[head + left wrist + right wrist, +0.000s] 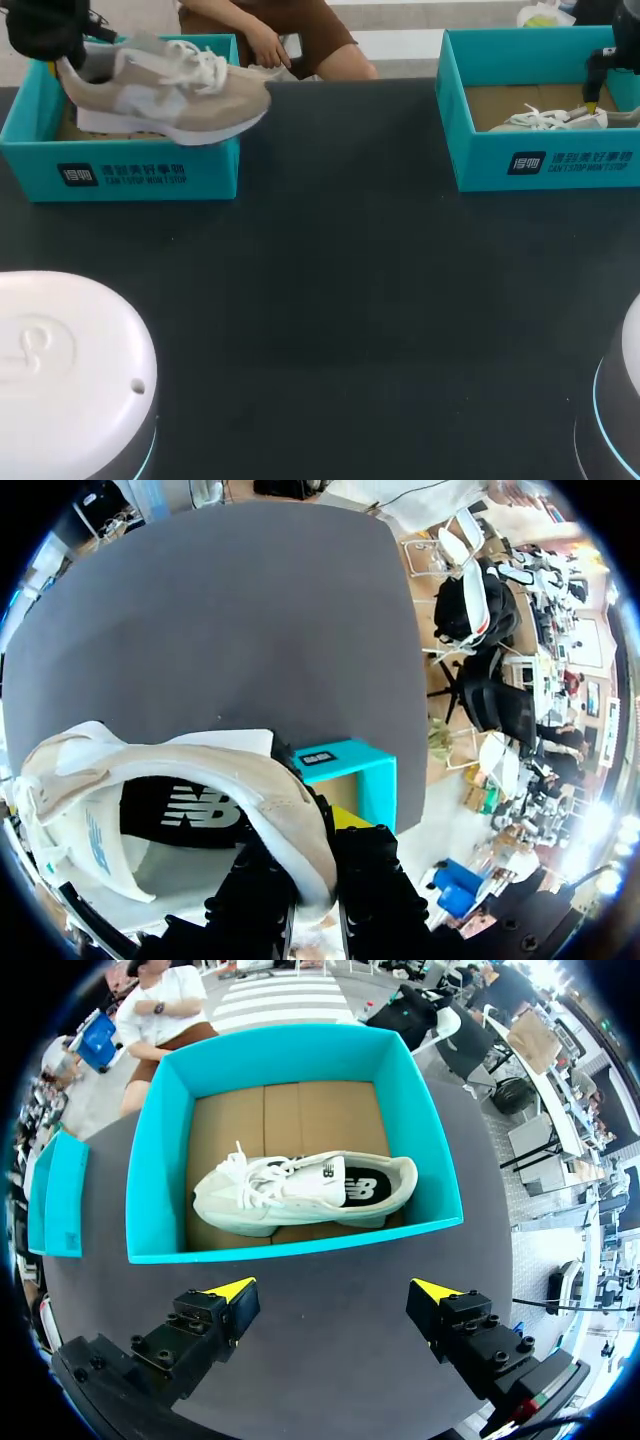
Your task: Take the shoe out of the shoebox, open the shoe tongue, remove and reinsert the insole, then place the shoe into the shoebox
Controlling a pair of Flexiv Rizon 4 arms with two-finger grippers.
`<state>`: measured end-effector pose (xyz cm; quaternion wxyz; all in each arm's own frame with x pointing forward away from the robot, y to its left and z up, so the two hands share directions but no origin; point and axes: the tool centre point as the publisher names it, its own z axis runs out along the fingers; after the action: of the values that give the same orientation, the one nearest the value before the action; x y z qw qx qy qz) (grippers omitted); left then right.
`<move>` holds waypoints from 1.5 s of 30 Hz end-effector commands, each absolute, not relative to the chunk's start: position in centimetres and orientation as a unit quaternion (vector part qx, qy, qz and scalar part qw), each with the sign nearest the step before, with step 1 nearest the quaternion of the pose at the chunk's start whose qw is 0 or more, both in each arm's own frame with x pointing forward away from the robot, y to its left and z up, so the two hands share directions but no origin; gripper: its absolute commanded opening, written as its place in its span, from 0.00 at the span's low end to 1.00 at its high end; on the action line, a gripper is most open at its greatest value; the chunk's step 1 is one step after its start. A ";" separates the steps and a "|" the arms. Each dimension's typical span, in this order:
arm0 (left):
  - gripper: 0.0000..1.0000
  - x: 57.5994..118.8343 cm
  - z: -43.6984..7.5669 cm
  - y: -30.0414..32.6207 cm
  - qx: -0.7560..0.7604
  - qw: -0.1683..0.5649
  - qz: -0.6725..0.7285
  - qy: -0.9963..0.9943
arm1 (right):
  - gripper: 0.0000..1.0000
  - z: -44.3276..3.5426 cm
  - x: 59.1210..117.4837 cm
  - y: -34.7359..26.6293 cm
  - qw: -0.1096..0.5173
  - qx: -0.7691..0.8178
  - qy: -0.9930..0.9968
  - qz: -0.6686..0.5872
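Note:
A beige shoe (170, 95) hangs tilted over the left teal shoebox (120, 170), its toe sticking out past the box's right wall. My left gripper (60, 62) is shut on the shoe's heel. In the left wrist view its black fingers (250, 890) pinch the padded heel collar of the shoe (270, 790), and a corner of the box (345, 770) shows below. A white shoe (300, 1195) stands on its sole in the right teal shoebox (300, 1250). My right gripper (335, 1295) is open above that box's front wall, touching nothing; in the head view it (592, 100) hovers over the white shoe (550, 120).
A person sits behind the table's far edge, one hand (265, 50) close to the left box and the shoe's laces. The white robot bases (70, 370) stand at the near corners. Dark tabletop (340, 260) lies between the two boxes.

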<state>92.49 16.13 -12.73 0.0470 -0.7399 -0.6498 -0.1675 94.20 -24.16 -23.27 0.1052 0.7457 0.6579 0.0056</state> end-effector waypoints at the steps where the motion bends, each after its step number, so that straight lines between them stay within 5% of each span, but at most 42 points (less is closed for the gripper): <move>1: 0.00 90.1 -12.6 15.6 -0.748 0.025 -0.179 -0.639 | 1.00 -23.3 94.2 -24.2 0.105 0.746 0.658 0.006; 25: 0.00 90.1 -12.6 15.6 -0.748 0.025 -0.179 -0.639 | 1.00 -23.3 94.2 -24.2 0.105 0.746 0.658 0.006; 45: 0.00 81.9 -16.1 5.0 -0.730 0.043 -0.164 -0.662 | 1.00 -23.3 94.2 -24.2 0.105 0.746 0.658 0.006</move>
<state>82.41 6.59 -15.87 0.0341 -0.7300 -0.6654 -0.1525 94.19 -24.18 -23.27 0.1052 0.7458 0.6578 0.0056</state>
